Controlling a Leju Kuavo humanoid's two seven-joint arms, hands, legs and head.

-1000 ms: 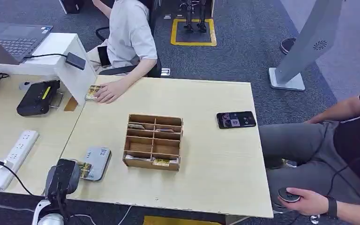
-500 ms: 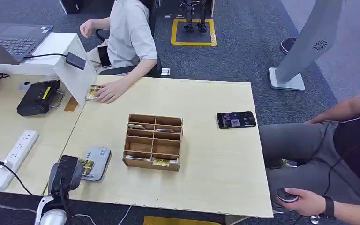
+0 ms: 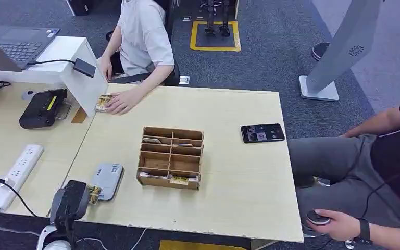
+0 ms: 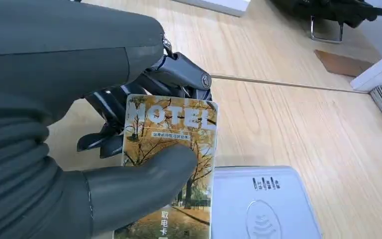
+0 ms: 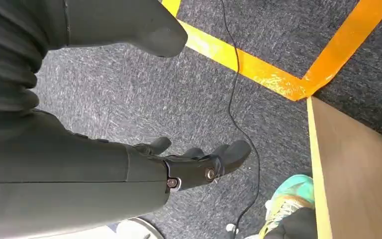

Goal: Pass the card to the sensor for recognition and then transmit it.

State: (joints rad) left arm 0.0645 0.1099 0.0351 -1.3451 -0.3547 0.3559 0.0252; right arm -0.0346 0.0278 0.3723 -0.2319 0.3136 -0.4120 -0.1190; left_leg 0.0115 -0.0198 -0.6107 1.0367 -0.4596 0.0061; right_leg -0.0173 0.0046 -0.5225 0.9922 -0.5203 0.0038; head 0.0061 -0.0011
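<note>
Left hand grips the card at the table's seven o'clock corner, its edge just over the sensor, presumably for reading. Wrist view: thumb clamps the card flat, sensor alongside. Right hand hangs over carpet, loosely apart, idle.

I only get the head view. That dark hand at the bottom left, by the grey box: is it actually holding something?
Observer: Yes. The left wrist view shows the left hand pinching a card, with the thumb on its face and the fingers behind it.
Operator: What sort of card?
Observer: It reads MOTEL over a picture of yellow autumn trees.
Operator: And the other hand?
Observer: The right hand hangs over grey carpet marked with yellow tape, holding nothing.
</note>
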